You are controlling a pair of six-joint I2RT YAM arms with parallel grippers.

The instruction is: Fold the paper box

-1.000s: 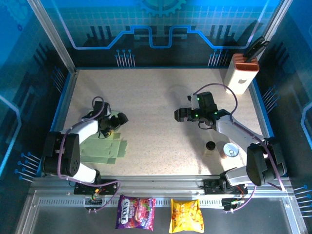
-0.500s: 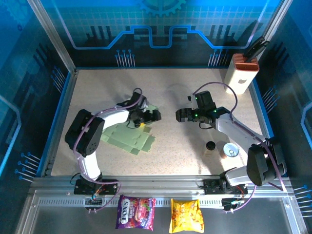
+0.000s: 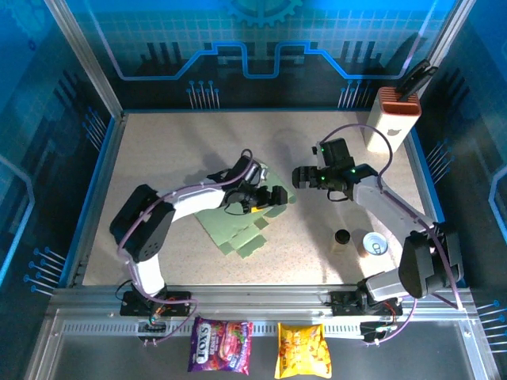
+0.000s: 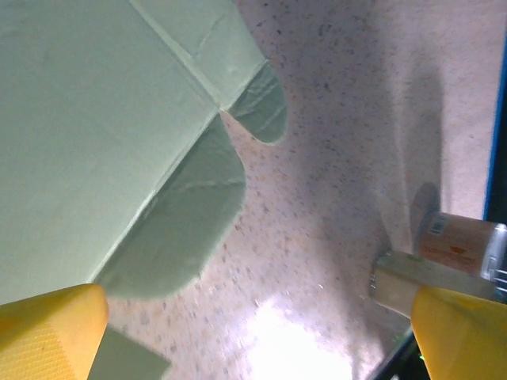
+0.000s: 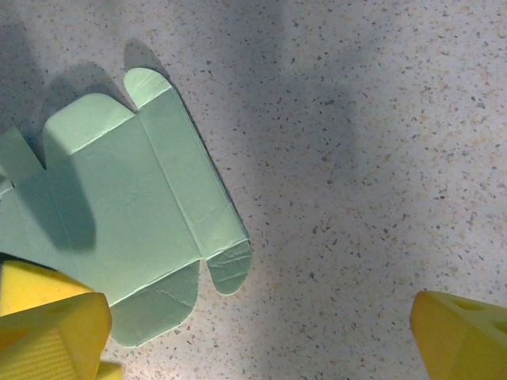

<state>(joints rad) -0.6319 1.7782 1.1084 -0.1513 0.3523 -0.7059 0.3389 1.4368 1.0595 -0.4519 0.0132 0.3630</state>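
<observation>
The pale green, flat die-cut card sheet with rounded flaps, the paper box (image 3: 236, 231), lay unfolded near the middle of the speckled beige counter (image 3: 182, 142), slightly left of centre. The left gripper (image 3: 279, 198) hung low over the sheet's right-hand edge, its yellow fingers (image 4: 49, 331) spread wide and grasping nothing. From its wrist camera the card (image 4: 103, 134) ran under the left finger, though I could not tell whether the pad touched it.

The right gripper (image 3: 299, 178) was just beyond, facing the left one, its jaws also released and empty. Its wrist camera looked down on the sheet (image 5: 135, 206), with bare counter between its fingertips.

A white block with an orange ribbed top (image 3: 392, 119) stood at the far right corner. A silver-topped can (image 3: 375, 244) and a small dark-capped jar (image 3: 341, 237) sat near the right arm.
</observation>
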